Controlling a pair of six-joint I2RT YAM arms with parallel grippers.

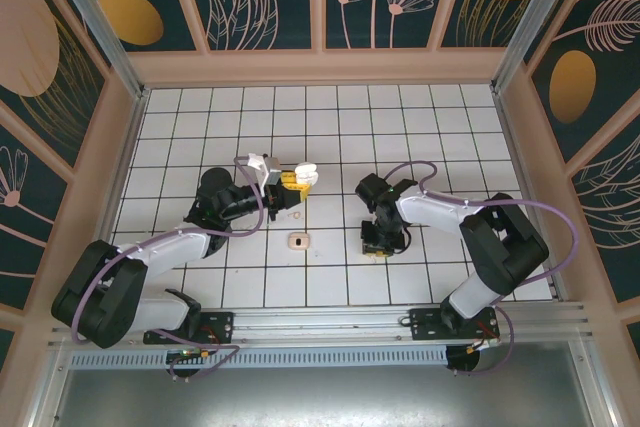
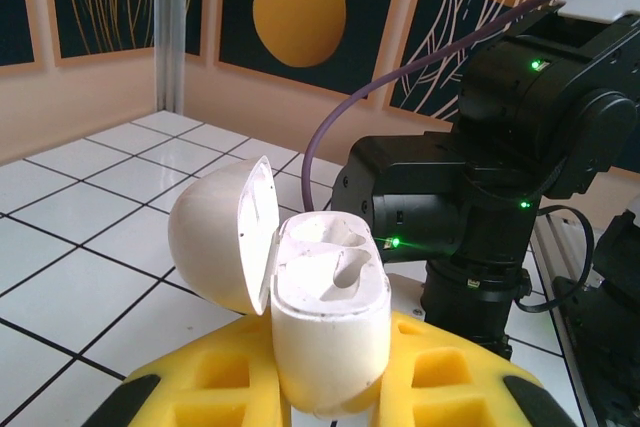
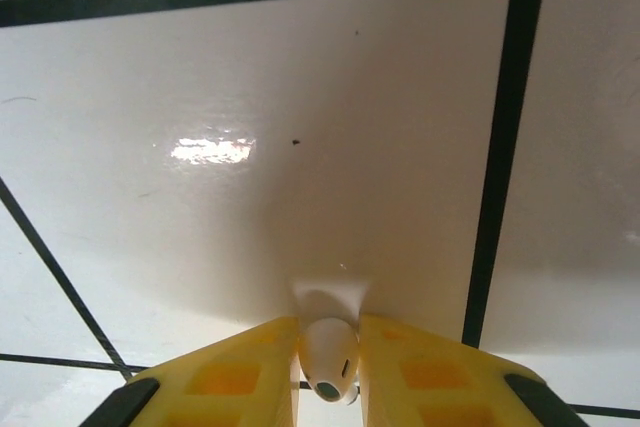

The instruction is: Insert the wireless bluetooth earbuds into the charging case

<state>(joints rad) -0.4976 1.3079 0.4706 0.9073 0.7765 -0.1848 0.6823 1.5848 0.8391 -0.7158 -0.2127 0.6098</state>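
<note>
My left gripper (image 1: 293, 180) is shut on the charging case (image 2: 330, 317), a white case held upright above the tiles between the yellow pads (image 2: 215, 377). Its lid (image 2: 220, 237) hangs open to the left. Both earbud sockets (image 2: 335, 262) look empty. In the top view the case (image 1: 304, 175) shows at the gripper's tip. My right gripper (image 3: 328, 335) is shut on a white earbud (image 3: 328, 359), pointing down close to a white tile (image 3: 300, 147). From above, that gripper (image 1: 375, 244) is low at centre right, well apart from the case.
A small pinkish-beige rounded piece (image 1: 298, 241) lies on the tiled floor between the two arms. The right arm's black body (image 2: 500, 177) stands just behind the held case. Beige walls (image 1: 130, 137) fence the floor on three sides.
</note>
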